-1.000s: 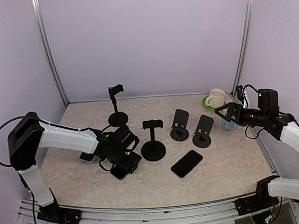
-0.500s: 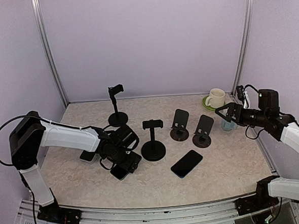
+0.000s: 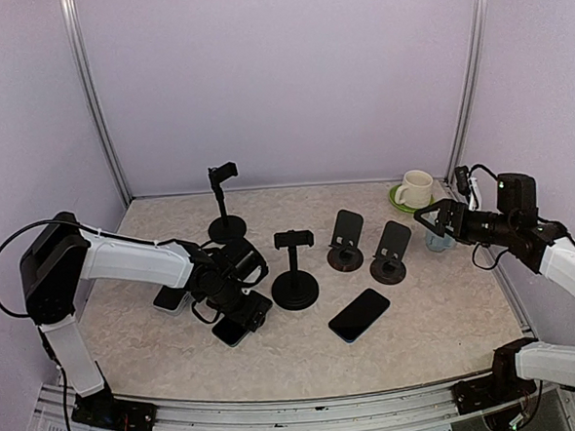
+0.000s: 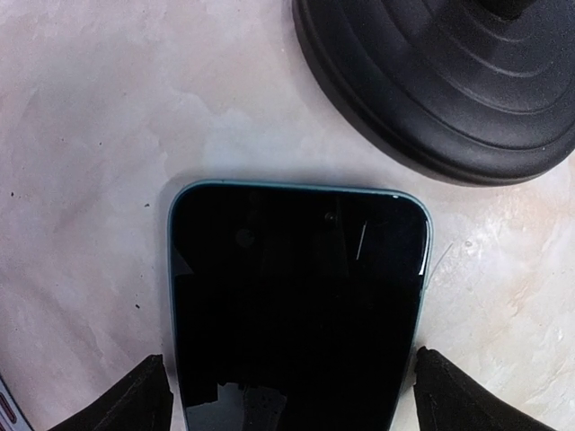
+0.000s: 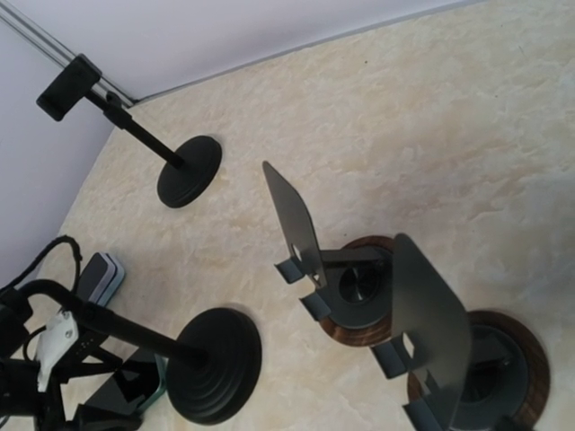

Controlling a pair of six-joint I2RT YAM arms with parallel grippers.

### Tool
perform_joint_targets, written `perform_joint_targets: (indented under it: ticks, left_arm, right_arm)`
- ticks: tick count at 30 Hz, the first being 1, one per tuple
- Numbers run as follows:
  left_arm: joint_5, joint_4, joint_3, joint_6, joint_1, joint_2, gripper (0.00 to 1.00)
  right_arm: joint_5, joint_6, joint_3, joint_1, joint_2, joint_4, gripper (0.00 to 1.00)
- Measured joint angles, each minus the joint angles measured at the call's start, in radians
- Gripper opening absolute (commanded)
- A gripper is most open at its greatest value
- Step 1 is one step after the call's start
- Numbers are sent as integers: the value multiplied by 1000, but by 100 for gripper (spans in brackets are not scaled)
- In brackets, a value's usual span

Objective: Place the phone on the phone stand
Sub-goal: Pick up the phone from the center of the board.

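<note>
A black-screened phone (image 4: 296, 305) with a teal rim lies flat on the table beside the round base of a clamp phone stand (image 4: 449, 81). My left gripper (image 4: 296, 400) is open, one black fingertip (image 4: 148, 395) on each side of the phone, close to its edges. In the top view this phone (image 3: 228, 330) pokes out below the left gripper (image 3: 240, 311), left of the clamp stand (image 3: 294, 269). A second black phone (image 3: 359, 315) lies in the middle of the table. My right gripper (image 3: 430, 218) hovers open at the right, holding nothing.
A tall clamp stand (image 3: 225, 205) is at the back left. Two plate stands (image 3: 346, 239) (image 3: 392, 251) stand on round bases. A cup on a green saucer (image 3: 415, 188) and a clear glass (image 3: 441, 238) sit at the back right. Another device (image 3: 169, 301) lies left of the left gripper.
The left gripper's jaws have widened slightly round the teal-rimmed phone, and the arm has shifted a little. The right arm has not moved.
</note>
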Motion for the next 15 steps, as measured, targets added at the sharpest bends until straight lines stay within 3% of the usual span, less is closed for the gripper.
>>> perform_joint_targets:
  ticks: [15]
  left_arm:
    - [33, -4, 11, 24, 6, 15, 71]
  right_arm:
    - [4, 0, 0, 0, -8, -1, 100]
